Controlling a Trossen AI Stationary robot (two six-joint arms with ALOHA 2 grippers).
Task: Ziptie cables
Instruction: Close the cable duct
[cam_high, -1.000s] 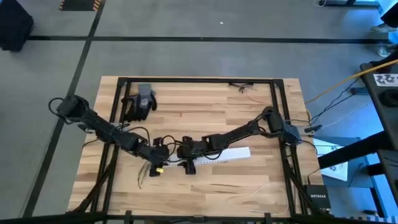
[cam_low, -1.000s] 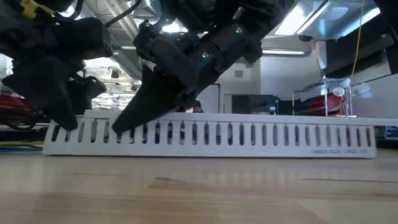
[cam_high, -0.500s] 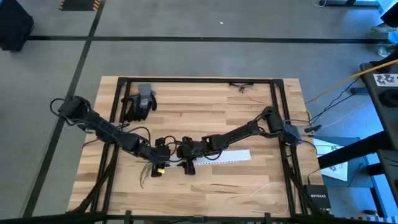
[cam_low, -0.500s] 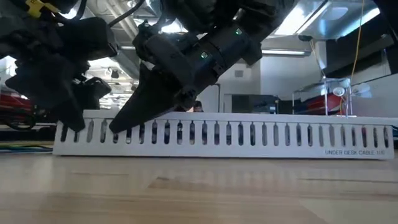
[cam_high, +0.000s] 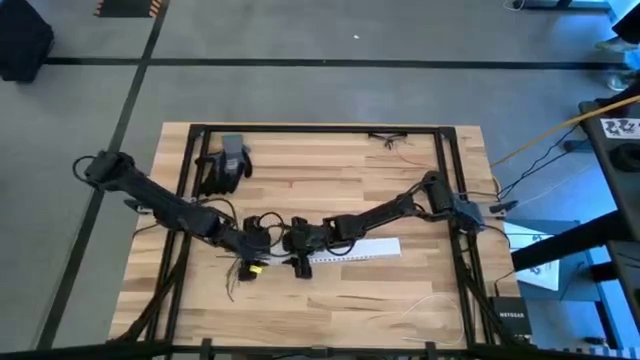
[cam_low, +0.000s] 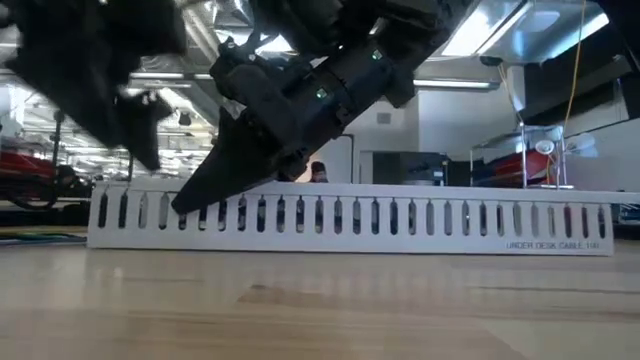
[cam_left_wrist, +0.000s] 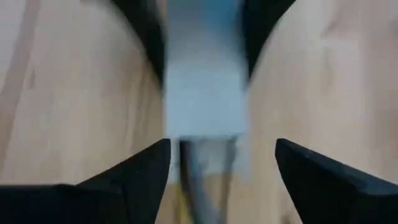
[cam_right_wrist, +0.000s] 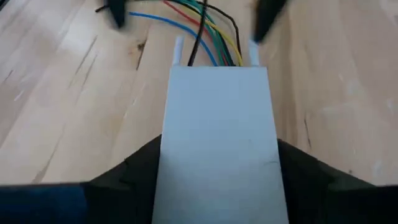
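A long white slotted strip (cam_high: 360, 250) lies flat on the wooden table, seen side-on in the low view (cam_low: 400, 215). The cables (cam_right_wrist: 205, 28), thin blue, red, green, yellow and black wires, run out of its left end and trail toward the near edge (cam_high: 235, 278). My right gripper (cam_high: 297, 250) is shut on that end of the strip. My left gripper (cam_high: 255, 243) faces it from the left, open. Its fingers stand on either side of the cables (cam_left_wrist: 199, 177) without touching them. My right gripper (cam_right_wrist: 217, 152) pinches the white strip's two long sides (cam_right_wrist: 166, 149) between its two fingers (cam_right_wrist: 134, 171), close to the end where the cables come out. The fingers slant down from the table's right and lie along the strip. The strip rests on the table.
A grey and black glove (cam_high: 225, 165) lies at the back left. A few thin dark pieces (cam_high: 392, 140) lie at the far edge. A pale thin cord (cam_high: 430, 305) curls near the front right. Black frame rails (cam_high: 445, 180) run along the table's sides.
My left gripper has risen from the strip's left end and is blurred with motion. The white strip has slid a little along its own length in my right gripper's hold, staying on the table.
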